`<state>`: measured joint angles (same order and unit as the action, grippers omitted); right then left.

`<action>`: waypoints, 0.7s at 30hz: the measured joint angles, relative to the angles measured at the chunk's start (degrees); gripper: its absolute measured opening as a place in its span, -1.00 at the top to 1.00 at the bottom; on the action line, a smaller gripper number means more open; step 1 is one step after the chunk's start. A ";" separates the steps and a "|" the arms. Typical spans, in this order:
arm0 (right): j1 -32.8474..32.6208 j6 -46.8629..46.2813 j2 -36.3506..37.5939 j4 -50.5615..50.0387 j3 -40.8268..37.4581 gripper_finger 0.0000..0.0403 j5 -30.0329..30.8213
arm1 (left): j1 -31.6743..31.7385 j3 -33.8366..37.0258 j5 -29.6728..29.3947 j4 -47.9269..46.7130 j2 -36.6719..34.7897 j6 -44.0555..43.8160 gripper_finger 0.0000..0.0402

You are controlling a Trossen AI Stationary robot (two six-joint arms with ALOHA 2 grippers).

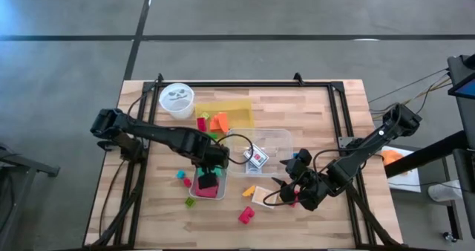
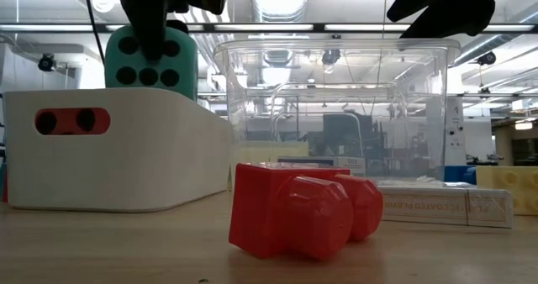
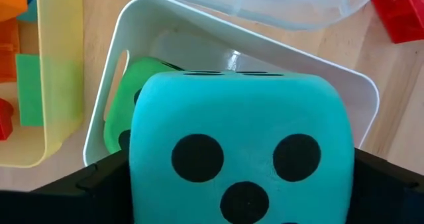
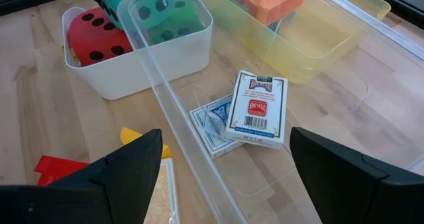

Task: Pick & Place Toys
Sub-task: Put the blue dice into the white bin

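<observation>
Evidently the step in hand is a placing one: the left gripper (image 3: 238, 191) hangs over the white bin (image 3: 126, 45), which sits toward the front of the desk, left of centre. The teal die (image 3: 238, 138) is between its fingers. From the low view the die sits at the level of the bin's rim, with one dark finger running down across its face. The jaws stand wide, one at each side of the die. Whether they grip it or merely flank it cannot be told from these views.

Inside the bin a green die (image 3: 122, 105) lies below the teal one, and a red die (image 4: 96, 35) lies in the bin as well. The next move, as I judge it, calls for the teal die to settle fully inside the bin. The left fingers must then lift straight up without catching the rim or dragging the die out.

Meanwhile the right gripper (image 4: 225, 134) waits toward the front right of the desk, its jaws wide apart and holding nothing. It looks across the clear box (image 4: 172, 118), where two card packs (image 4: 258, 108) lie overlapping.

Loose blocks remain on the bare desk near the front edge, a red block (image 2: 294, 208) among them, so much of the task is left.
</observation>
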<state>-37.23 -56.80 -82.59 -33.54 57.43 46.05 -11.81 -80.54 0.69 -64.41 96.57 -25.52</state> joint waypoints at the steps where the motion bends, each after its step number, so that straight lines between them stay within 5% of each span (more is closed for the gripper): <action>1: 0.02 0.00 0.00 -0.02 0.00 -0.61 -0.01 | 0.16 -0.01 0.01 0.01 0.00 0.00 -0.92; 21: 0.00 0.00 0.00 -0.02 0.00 -0.61 -0.01 | 0.54 -0.10 0.01 0.20 -0.21 -0.27 -0.99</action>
<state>-37.23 -56.80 -82.59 -33.56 57.43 46.04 -11.27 -80.64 0.70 -64.21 96.37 -25.78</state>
